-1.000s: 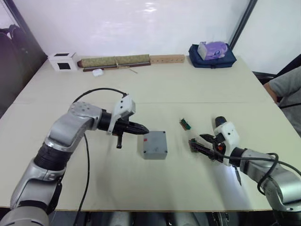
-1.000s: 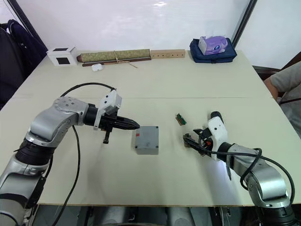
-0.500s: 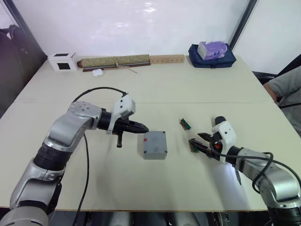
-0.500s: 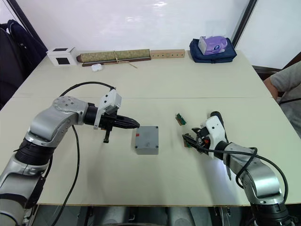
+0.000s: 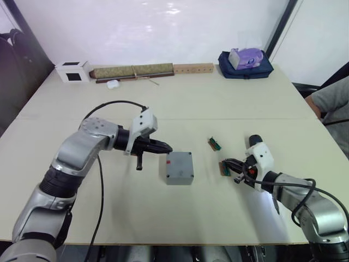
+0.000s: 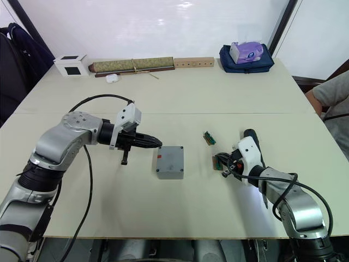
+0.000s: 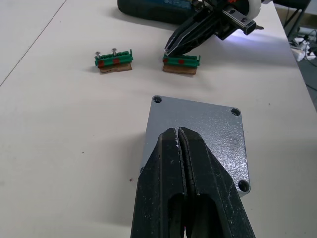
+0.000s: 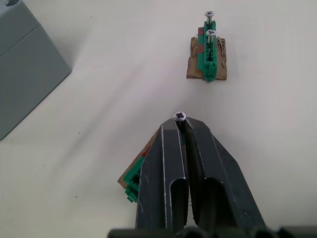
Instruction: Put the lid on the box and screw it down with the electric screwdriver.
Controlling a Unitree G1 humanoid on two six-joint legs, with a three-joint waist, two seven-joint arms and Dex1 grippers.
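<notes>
The grey box (image 5: 179, 170) stands mid-table with a red sticker on its left side. The lid (image 7: 198, 134) lies on top of it, with a hole at each corner. My left gripper (image 5: 167, 148) is shut and empty, its tips over the lid's left edge. My right gripper (image 8: 179, 123) is shut on a small screw (image 8: 179, 116), held head-up above a green screw holder (image 8: 132, 182). A second green holder (image 8: 208, 47) keeps two screws. The electric screwdriver (image 7: 148, 6) lies beside my right forearm, partly hidden, its tip light glowing.
Along the far edge lie a white cube (image 5: 72, 71), a rolled mat (image 5: 132, 71), a wooden strip (image 5: 193, 68) and a blue bag (image 5: 246, 64) with a purple tissue pack. A person's arm (image 5: 330, 101) shows at the right edge.
My right gripper's fingers, open around the near green holder before, have shut on a screw. The left arm and the box have not moved.
</notes>
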